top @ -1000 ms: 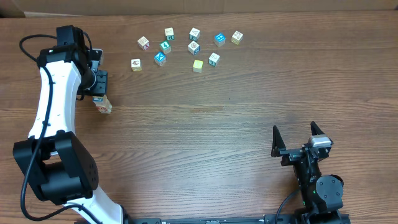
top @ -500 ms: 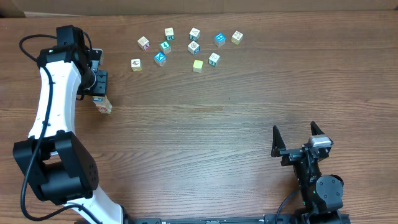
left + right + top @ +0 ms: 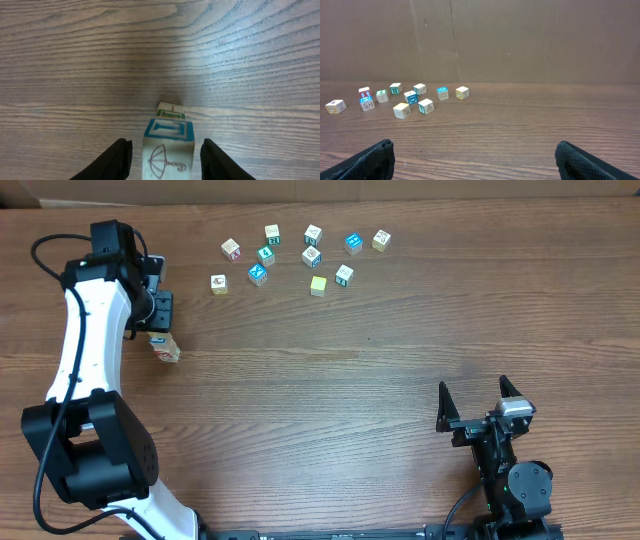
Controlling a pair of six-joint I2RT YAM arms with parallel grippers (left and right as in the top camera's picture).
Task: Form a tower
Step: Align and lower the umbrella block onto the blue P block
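Note:
The tower (image 3: pixel 166 348) is a narrow stack of small wooden cubes at the table's left side. In the left wrist view the tower (image 3: pixel 168 150) rises toward the camera, its top cube showing a blue-framed face and an umbrella drawing. My left gripper (image 3: pixel 167 160) stands open around that top cube, with a gap of bare table on each side between the black fingers (image 3: pixel 117 157) and the wood. From above, the left gripper (image 3: pixel 158 315) sits just behind the stack. My right gripper (image 3: pixel 480 402) rests open at the front right, holding nothing.
Several loose picture cubes (image 3: pixel 310 252) in white, blue, yellow and tan lie scattered at the back middle of the table. The right wrist view shows these loose cubes (image 3: pixel 402 97) at far left, before a brown cardboard wall (image 3: pixel 520 40).

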